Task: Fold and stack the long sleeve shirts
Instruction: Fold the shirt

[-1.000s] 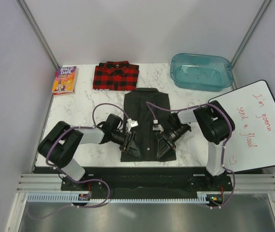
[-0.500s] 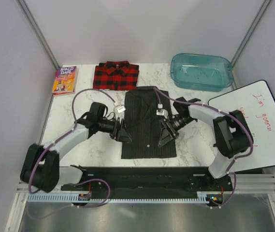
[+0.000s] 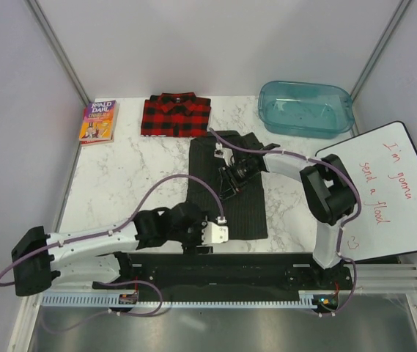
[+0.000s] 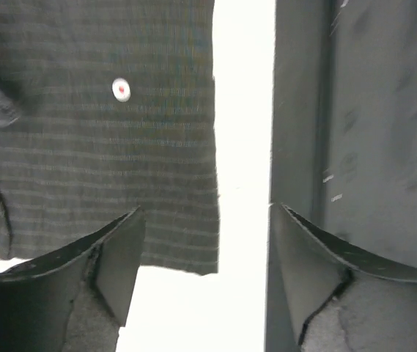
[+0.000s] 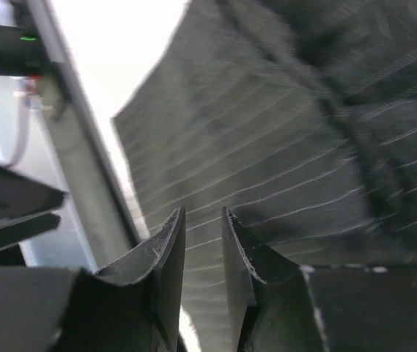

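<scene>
The charcoal pinstriped shirt [image 3: 245, 205] lies folded at the table's middle, its upper right part rumpled. The red-and-black plaid shirt [image 3: 176, 114] lies folded behind it. My right gripper [image 3: 227, 186] hovers low over the charcoal shirt's upper middle. In the right wrist view [image 5: 203, 211] its jaws stand a narrow gap apart over the striped fabric [image 5: 267, 147], with nothing between them. My left gripper [image 3: 193, 240] is at the shirt's near left corner by the table edge. It is wide open and empty in the left wrist view [image 4: 207, 207], above the shirt's hem corner [image 4: 120, 147].
A colourful paperback [image 3: 98, 122] lies at the back left. A teal plastic bin [image 3: 305, 108] stands at the back right. A whiteboard [image 3: 384, 191] leans at the right edge. The black base rail [image 3: 267, 268] runs along the near edge.
My left arm has turned its gripper almost in place near the shirt's near left corner. My right gripper has moved up and left over the shirt, and its jaws have narrowed.
</scene>
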### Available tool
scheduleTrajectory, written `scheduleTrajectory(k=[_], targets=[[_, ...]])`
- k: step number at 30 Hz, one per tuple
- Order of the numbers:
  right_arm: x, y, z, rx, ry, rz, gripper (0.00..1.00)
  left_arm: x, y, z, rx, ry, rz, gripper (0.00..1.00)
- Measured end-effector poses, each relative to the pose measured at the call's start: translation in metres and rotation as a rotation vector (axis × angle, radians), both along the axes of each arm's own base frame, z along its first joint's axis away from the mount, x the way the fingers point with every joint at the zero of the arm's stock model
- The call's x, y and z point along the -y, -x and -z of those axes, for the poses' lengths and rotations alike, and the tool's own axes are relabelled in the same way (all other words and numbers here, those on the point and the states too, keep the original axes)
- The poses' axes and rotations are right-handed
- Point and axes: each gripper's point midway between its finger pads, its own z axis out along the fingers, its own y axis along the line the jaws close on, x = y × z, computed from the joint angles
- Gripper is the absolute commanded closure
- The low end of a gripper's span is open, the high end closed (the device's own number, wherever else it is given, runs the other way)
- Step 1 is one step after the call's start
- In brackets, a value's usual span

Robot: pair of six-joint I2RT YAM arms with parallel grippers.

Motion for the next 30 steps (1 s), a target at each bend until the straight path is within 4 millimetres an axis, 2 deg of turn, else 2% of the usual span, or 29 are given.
scheduleTrajectory(k=[2,5,11,17,20,22,23,24,26,27,30], targets=[[0.001,-0.004,0.022,-0.008,0.046,0.009,0.68,-0.004,-0.002,0.015,0.078,-0.073,0.027,0.29],[0.006,-0.009,0.043,-0.017,0.092,0.026,0.69,0.002,-0.010,0.023,0.194,-0.108,0.047,0.32],[0.006,-0.010,0.046,-0.015,0.090,0.028,0.70,0.025,-0.006,0.030,0.320,-0.099,0.110,0.33],[0.006,-0.010,0.047,-0.025,0.086,0.028,0.71,0.032,-0.008,0.056,0.370,-0.133,0.128,0.34],[0.005,-0.009,0.048,-0.034,0.077,0.027,0.71,0.038,-0.015,0.065,0.413,-0.149,0.128,0.42],[0.005,-0.009,0.048,-0.044,0.071,0.028,0.71,0.044,-0.019,0.066,0.443,-0.142,0.124,0.53],[0.005,-0.009,0.049,-0.047,0.069,0.028,0.72,0.046,-0.021,0.067,0.454,-0.141,0.122,0.61],[0.005,-0.009,0.049,-0.050,0.065,0.027,0.72,0.046,-0.023,0.068,0.463,-0.147,0.123,0.81],[0.004,-0.008,0.049,-0.054,0.054,0.024,0.71,0.045,-0.023,0.070,0.471,-0.158,0.129,0.95],[0.004,-0.007,0.050,-0.055,0.049,0.022,0.71,0.044,-0.024,0.071,0.474,-0.165,0.135,0.98],[0.002,-0.003,0.050,-0.051,0.030,0.011,0.66,0.039,-0.020,0.072,0.458,-0.190,0.153,0.98]])
